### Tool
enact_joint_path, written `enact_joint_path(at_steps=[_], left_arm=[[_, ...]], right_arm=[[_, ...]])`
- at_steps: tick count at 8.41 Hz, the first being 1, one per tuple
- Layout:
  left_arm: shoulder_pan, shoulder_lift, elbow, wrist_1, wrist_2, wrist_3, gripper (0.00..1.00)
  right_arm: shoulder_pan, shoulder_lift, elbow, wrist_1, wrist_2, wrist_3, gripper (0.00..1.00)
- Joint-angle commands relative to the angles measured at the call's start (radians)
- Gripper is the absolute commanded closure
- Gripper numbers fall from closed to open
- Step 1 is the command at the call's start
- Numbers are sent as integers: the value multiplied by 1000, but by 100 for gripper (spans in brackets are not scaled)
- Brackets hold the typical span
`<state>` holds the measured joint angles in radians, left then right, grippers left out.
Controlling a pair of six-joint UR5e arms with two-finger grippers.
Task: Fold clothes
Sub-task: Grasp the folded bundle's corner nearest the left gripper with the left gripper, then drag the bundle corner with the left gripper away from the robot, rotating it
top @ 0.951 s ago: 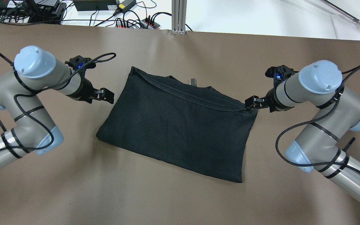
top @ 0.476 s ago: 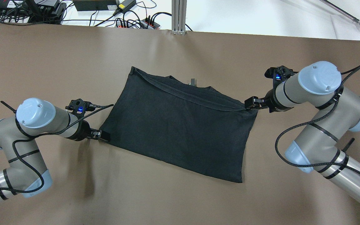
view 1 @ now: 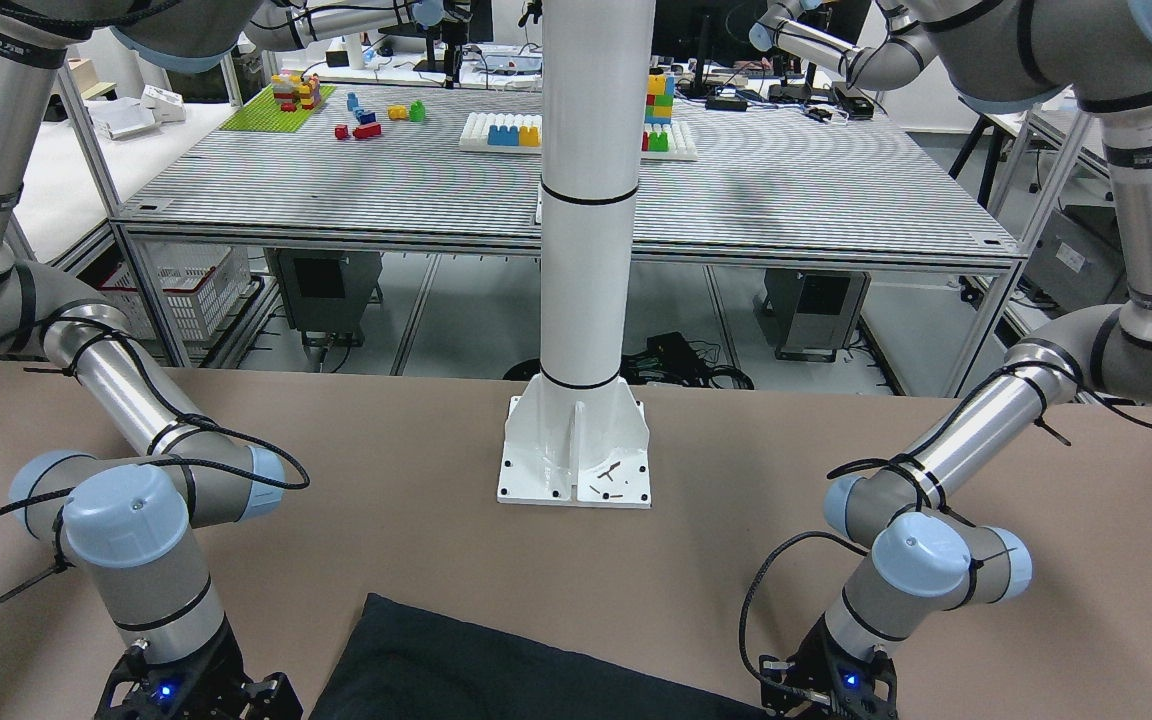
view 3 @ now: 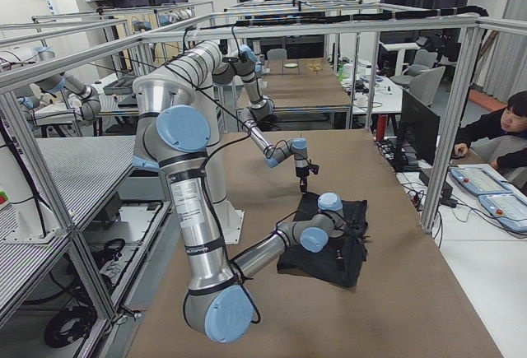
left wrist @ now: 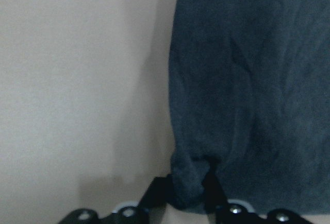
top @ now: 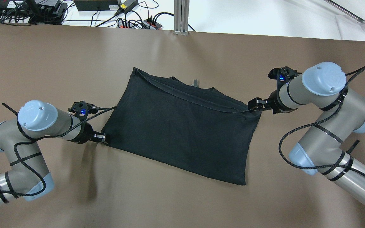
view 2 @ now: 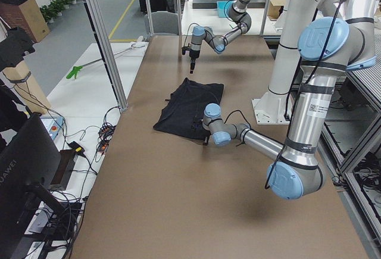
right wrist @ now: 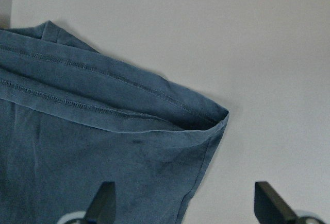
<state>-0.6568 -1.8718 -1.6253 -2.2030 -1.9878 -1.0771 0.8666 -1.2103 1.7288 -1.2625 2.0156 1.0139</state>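
Dark garment (top: 182, 126), folded into a rough rectangle, lying flat around the middle of the brown table (top: 182, 202). Set at a slant, with a stitched hem band along its far edge and a small pale tag poking out beyond that edge.

Left end effector (top: 104, 138) low at the garment's near-left corner, fingers (left wrist: 154, 201) about half open and closing on it. Shown in the left wrist view as a bunch of fabric gathered between them, bare table to one side.

Right end effector (top: 252, 104) at the far-right corner, by the end of the hem band. Fingers (right wrist: 103, 203) held well apart: one over the garment, the other over bare table, the doubled hem corner lying ahead of the gap. Cannot tell whether either pad touches the fabric.

Both arms bent sharply at the elbow and reaching inward from opposite ends of the garment.

White pedestal (view 1: 581, 300) bolted to the table on the robot's side. Cables and power strips (top: 135, 22) beyond the far edge.
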Motion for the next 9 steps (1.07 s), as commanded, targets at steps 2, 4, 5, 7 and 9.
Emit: enact_joint_path(at_steps=[2,4,5,7,9], left_arm=[[-1,-12,-8,-7,0,-23,100],[-29,-21,-1,-4,10,-6,100],[-71,-55,25,9,10,-1,100],[-151,-207,205,8,9,25,100],[-208,-419,458,8,12,39,100]], right_arm=[[-1,-1,0,0,-1,0,6],[-1,-1,0,0,-1,0,6],[-1,-2,0,0,-1,0,6],[-3,0,-3,0,-1,0,6],[-15,0,-8,2,-4,2,6]])
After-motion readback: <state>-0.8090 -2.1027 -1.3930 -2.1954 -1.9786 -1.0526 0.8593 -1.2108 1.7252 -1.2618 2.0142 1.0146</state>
